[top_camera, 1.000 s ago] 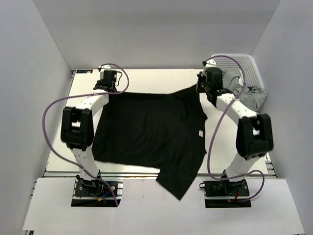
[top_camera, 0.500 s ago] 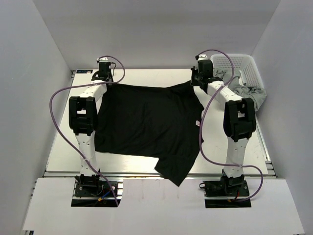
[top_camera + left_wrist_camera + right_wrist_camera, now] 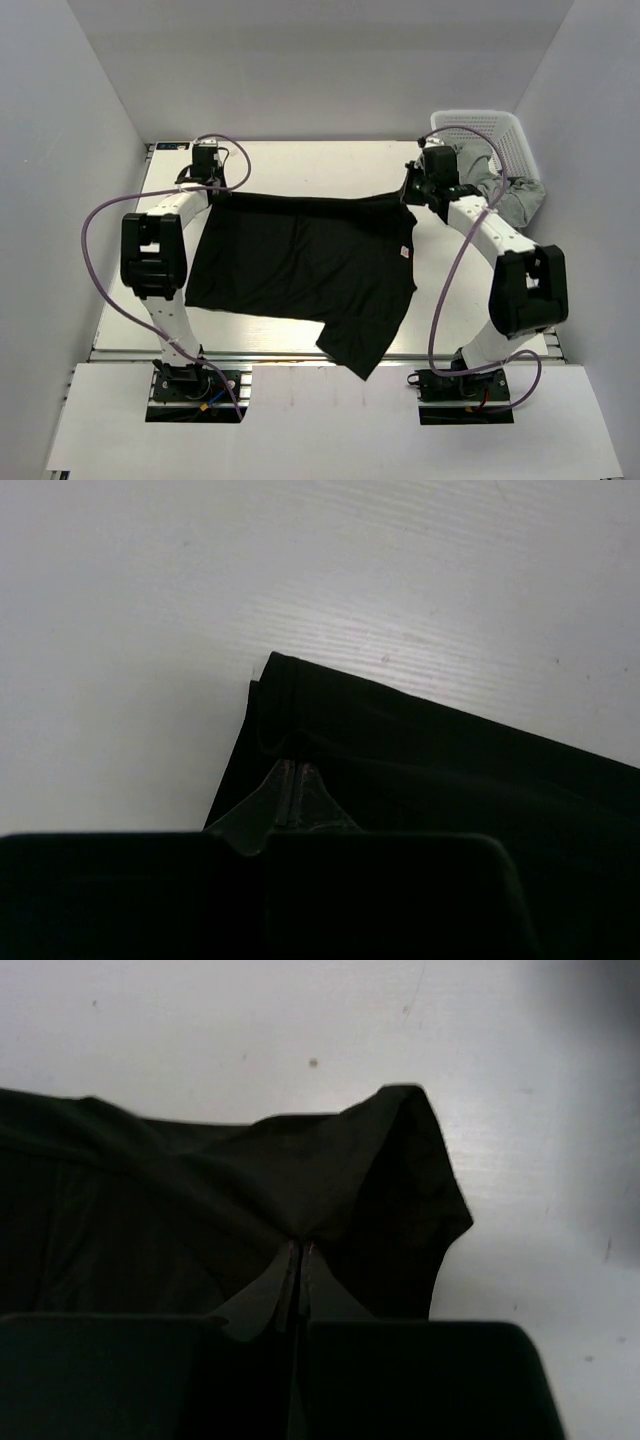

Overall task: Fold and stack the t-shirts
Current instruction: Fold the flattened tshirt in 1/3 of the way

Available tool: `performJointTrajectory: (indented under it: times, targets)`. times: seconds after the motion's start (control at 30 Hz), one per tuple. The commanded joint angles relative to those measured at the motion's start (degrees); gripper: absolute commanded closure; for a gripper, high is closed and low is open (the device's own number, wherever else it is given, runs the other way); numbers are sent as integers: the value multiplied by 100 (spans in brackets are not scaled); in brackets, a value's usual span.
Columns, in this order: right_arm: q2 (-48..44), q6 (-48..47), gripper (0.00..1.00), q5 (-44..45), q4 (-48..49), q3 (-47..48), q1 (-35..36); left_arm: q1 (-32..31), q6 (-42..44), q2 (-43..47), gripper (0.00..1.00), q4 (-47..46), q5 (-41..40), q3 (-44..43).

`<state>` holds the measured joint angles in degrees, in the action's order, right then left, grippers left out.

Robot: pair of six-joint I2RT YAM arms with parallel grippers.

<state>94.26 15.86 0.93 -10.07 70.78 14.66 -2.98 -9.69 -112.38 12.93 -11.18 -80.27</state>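
Left gripper point(image 3: 297, 772): jaws fully closed, pinching the hemmed corner of the black shirt point(image 3: 300, 260). That is the shirt's far corner, the one farthest from the basket point(image 3: 505, 128).

Right gripper point(image 3: 300, 1252): jaws also closed, clamped on a bunched fold of the same shirt. This is the other far corner, just beside the basket's left wall in the top view.

Black shirt: spread on the table point(image 3: 320, 160), to the left of the basket and nearer the arm bases than it. The far edge runs almost straight between the two grips. That edge is lifted off the table. The rest lies mostly flat, with creases on the basket side. One sleeve hangs past the table's near edge, at the part of the shirt farthest toward the bases. A small pale label point(image 3: 408, 251) shows on the shirt's basket-side edge.

Grey shirts point(image 3: 500, 185): heaped in the basket and spilling over its near rim, apart from the black shirt. Can't count them from here.
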Motion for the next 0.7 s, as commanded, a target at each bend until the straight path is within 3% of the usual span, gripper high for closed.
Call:
performJointTrajectory:
  times: [0.0, 0.23, 0.47, 0.53, 0.57, 0.6, 0.67]
  targets:
    - [-591, 303, 100, -383, -145, -530, 29, 8, -6, 751, 100, 78, -121, 406]
    - [-1374, 515, 100, -778, -180, -1610, 108, 8, -58, 1393, 100, 350, -437, 1056]
    - [-1516, 953, 100, -1348, 250, -2446, 266, 8, -401, 1508, 100, 596, -376, 1601]
    - [-1515, 1068, 93, -1490, 356, -2753, 336, 8, -507, 1508, 98, 658, -376, 1655]
    - [-1507, 1121, 85, -1560, 365, -2902, 362, 8, -586, 1508, 72, 832, -376, 1655]
    - [-1524, 1139, 70, -1526, 382, -3034, 389, 8, -586, 1508, 53, 956, -376, 1655]
    - [-1550, 1060, 51, -1447, 234, -3071, 406, 8, -717, 1508, 36, 1385, -376, 1497]
